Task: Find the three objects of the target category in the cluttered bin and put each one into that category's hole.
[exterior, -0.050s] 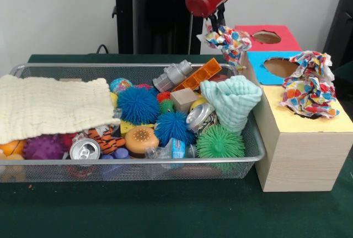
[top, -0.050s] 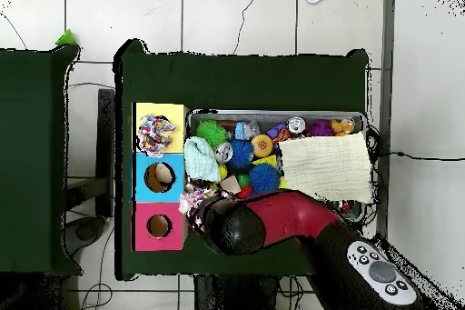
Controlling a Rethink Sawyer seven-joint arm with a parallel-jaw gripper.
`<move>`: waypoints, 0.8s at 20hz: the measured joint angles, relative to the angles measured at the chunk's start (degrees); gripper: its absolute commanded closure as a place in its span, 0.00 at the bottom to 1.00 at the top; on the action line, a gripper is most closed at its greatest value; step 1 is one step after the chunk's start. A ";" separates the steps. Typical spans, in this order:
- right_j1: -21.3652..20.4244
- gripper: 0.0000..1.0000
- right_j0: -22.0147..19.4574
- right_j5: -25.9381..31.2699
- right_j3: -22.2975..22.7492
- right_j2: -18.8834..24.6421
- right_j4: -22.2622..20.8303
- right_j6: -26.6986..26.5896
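1. Front view: a patterned cloth is held pinched in the gripper, lifted clear above the far right corner of the wire bin.
2. Front view: a second patterned cloth is seen stuffed in the hole of the yellow box top; a mint cloth and a cream cloth are left in the bin.
3. Overhead view: the held cloth appears between bin and blue section, though the gripper is largely hidden by the arm.
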 measured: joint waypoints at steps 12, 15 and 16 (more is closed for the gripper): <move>-5.26 1.00 3.89 6.94 -3.78 1.55 4.57 0.00; -6.64 1.00 5.13 8.37 -5.19 1.57 6.15 0.00; -6.94 1.00 5.36 8.71 -5.47 1.57 6.55 0.00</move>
